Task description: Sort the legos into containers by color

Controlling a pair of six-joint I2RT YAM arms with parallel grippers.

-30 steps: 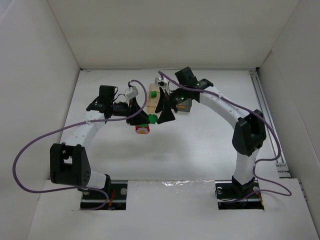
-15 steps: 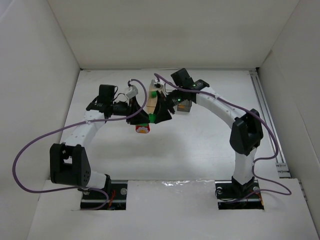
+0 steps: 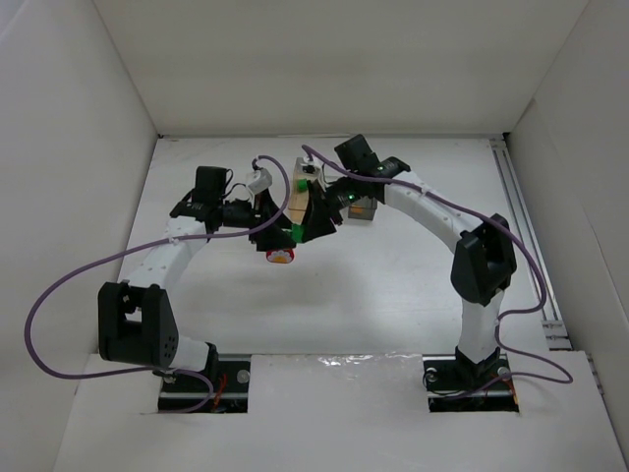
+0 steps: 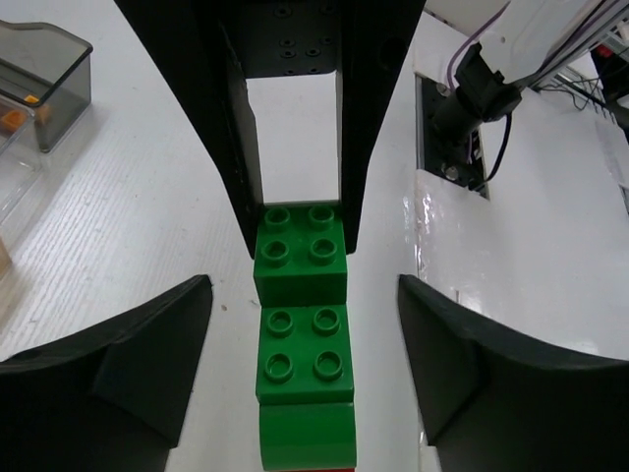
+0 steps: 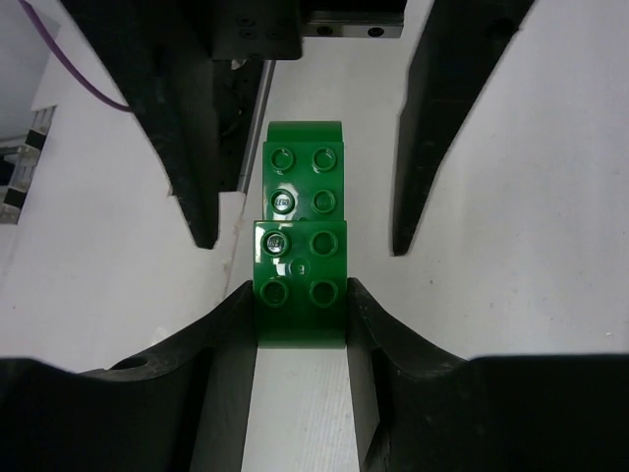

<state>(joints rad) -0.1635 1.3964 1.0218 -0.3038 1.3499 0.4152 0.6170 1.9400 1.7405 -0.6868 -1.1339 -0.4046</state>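
A stack of green legos (image 4: 303,334), two studded bricks and a rounded piece, hangs between both grippers in the middle of the table. My right gripper (image 5: 300,290) is shut on the end green brick (image 5: 300,265), its fingers (image 4: 236,187) pressing both sides. My left gripper (image 4: 303,295) stands open, its fingers (image 4: 147,364) well clear of the stack on each side. A red piece (image 3: 280,258) shows at the stack's near end. The amber container (image 3: 301,193) and the dark grey container (image 3: 363,208) stand just behind the grippers (image 3: 298,226). Orange pieces lie in the dark grey container (image 4: 44,84).
A clear container's wall (image 4: 12,167) shows at the left edge of the left wrist view. White walls close the table on the left, back and right. A rail (image 3: 526,231) runs along the right edge. Purple cables loop from both arms.
My left gripper has opened and let go of the green stack. My right gripper has moved slightly left and closed on the stack's far green brick.
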